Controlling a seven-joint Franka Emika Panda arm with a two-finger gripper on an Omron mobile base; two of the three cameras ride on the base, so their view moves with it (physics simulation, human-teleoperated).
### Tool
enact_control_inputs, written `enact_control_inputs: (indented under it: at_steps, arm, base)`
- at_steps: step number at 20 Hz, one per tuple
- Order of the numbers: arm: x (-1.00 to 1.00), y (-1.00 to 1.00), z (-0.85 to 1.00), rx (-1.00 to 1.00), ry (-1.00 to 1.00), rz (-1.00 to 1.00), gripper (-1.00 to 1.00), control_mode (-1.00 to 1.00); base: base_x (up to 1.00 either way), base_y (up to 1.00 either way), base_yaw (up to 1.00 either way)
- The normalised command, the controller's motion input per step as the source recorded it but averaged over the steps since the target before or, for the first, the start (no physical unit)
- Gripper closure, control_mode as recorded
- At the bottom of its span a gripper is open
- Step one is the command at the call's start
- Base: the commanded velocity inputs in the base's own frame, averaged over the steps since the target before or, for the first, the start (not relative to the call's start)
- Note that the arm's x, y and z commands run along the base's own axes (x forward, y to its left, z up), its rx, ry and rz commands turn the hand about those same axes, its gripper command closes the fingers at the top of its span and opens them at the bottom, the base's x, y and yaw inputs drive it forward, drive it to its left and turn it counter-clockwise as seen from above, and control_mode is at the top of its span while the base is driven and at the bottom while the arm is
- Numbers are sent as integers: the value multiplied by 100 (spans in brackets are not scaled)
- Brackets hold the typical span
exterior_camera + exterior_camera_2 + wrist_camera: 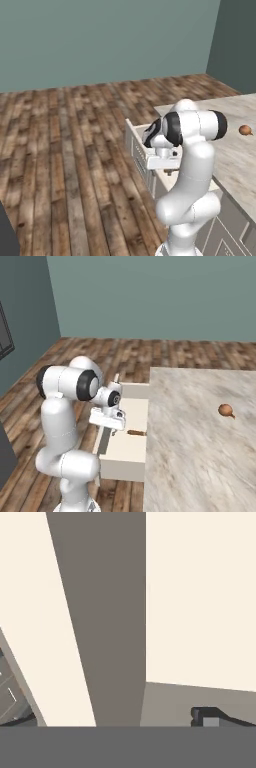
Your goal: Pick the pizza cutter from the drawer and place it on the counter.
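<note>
Pizza cutter, a small brown sliver, lies in the drawer; end effector spread apart.

Even, diffuse rendered light, bright without glare. A dark shadow band lies inside the drawer beneath the arm. Floor and counter textures look soft, slightly blurred.

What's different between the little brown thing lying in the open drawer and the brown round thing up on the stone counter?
The pizza cutter is long and thin; the round brown object is plump and ball-like with a small stub. The pizza cutter lies low inside the open drawer, close by the robot's hand; the round brown object sits up on the counter, far from the hand. Both are small and brown, and nothing touches either.
</note>
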Motion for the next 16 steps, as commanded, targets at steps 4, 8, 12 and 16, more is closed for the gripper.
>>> enact_control_inputs:
  at_steps: [4, 8, 12, 16]
  arm:
    - [-100, 100, -42, 0, -19, 3, -100, -100]
    - [-97, 100, -54, -2, -29, 0, -100, -100]
    - [-71, 100, -19, -1, -34, 0, -100, -100]
    - [-22, 100, 48, 0, -20, 0, -100, -100]
  base:
    - [0, 0, 0]
    - [0, 0, 0]
    - [0, 0, 0]
    - [0, 0, 0]
